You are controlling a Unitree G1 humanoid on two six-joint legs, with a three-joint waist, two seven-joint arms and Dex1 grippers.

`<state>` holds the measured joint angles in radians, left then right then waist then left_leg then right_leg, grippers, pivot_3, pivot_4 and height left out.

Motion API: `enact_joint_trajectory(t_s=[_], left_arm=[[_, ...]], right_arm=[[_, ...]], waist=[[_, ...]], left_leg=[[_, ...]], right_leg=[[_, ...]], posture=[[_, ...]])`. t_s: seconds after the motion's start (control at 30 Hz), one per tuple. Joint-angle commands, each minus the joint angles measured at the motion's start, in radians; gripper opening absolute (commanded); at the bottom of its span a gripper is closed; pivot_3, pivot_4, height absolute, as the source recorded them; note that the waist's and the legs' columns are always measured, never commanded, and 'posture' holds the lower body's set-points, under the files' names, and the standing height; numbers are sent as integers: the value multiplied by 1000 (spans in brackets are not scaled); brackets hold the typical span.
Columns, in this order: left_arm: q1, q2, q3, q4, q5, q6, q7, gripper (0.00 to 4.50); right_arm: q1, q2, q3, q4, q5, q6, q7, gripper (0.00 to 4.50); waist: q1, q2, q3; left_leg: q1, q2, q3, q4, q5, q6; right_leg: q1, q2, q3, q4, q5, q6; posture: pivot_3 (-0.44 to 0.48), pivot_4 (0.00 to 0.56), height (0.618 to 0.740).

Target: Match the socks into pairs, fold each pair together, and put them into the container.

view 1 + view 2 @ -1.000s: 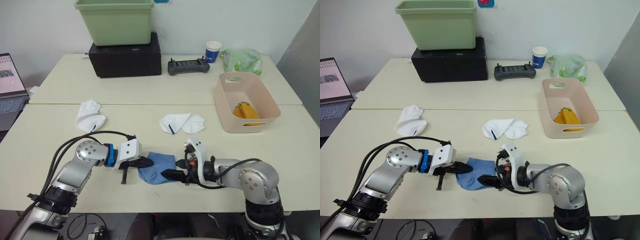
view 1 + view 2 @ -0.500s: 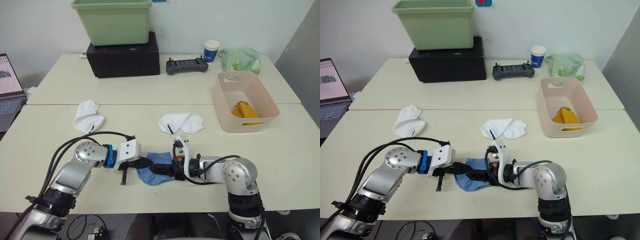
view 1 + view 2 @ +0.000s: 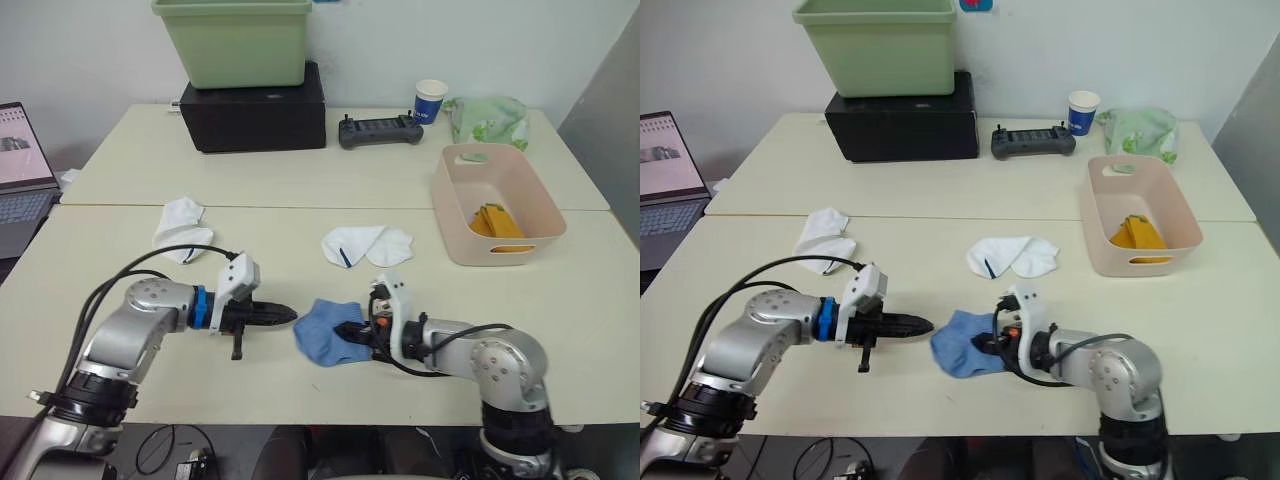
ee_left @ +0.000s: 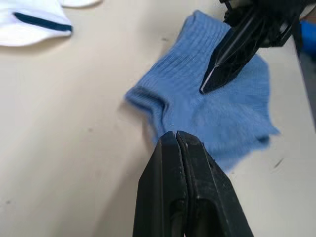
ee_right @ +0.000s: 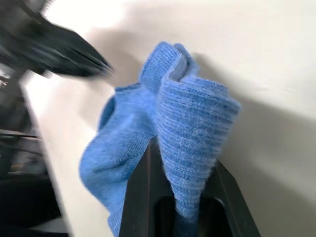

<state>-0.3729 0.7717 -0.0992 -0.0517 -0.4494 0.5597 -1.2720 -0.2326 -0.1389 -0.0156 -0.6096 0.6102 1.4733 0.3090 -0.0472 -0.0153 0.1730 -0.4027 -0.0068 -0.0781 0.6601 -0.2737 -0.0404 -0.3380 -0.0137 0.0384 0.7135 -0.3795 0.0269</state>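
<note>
Near the surface's front edge, right end effector (image 3: 350, 331) pinches light blue socks (image 3: 327, 332); left end effector (image 3: 283, 315) pressed together, empty. Bunched hold: pair may unfold or slip.

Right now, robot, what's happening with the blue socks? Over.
Right gripper shut on blue socks, lifting one edge. Left gripper shut, empty, beside them. Orange pair in pink tub. White socks waiting. Nothing in the way.
</note>
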Motion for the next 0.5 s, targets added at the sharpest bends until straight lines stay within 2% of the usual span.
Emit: enact_joint_trajectory(t_s=[0.03, 0.17, 0.3, 0.37, 0.5], left_arm=[[-101, -50, 20, -83, -71, 85, 47, 1185], [-222, -105, -29, -121, -67, 112, 68, 2463], [-296, -169, -100, -117, -18, 86, 93, 3749], [-343, -220, -125, -77, 18, 40, 116, 4381], [-377, -280, -146, -41, 31, 42, 137, 4489]], right_arm=[[47, -69, -82, -233, 37, -14, 1, 0], [170, -137, -224, -410, 78, -86, 31, 0], [301, -237, -325, -438, 97, -295, 32, 0], [321, -330, -405, -438, 81, -388, -33, 0], [348, -517, -519, -421, -62, -499, -20, 0]], waist=[[5, 0, 0], [7, 0, 0], [5, -1, 1], [4, -1, 1], [5, -3, 4]], left_leg=[[-1, 0, 0, 0, 0, 0], [-2, 0, 0, 0, 0, 0], [-2, 0, 2, 1, 0, 0], [0, 0, 3, 1, 0, 0], [0, -1, 4, 1, 0, 0]], right_leg=[[0, 0, 0, 0, 0, 0], [0, 0, 0, -2, 0, 0], [0, 0, 1, -1, 0, 0], [1, 0, 2, -1, 0, 0], [2, 1, 3, -1, 0, 0]], posture=[[0, 150, 725], [0, 150, 725], [0, 150, 725], [0, 150, 725], [0, 150, 725]])
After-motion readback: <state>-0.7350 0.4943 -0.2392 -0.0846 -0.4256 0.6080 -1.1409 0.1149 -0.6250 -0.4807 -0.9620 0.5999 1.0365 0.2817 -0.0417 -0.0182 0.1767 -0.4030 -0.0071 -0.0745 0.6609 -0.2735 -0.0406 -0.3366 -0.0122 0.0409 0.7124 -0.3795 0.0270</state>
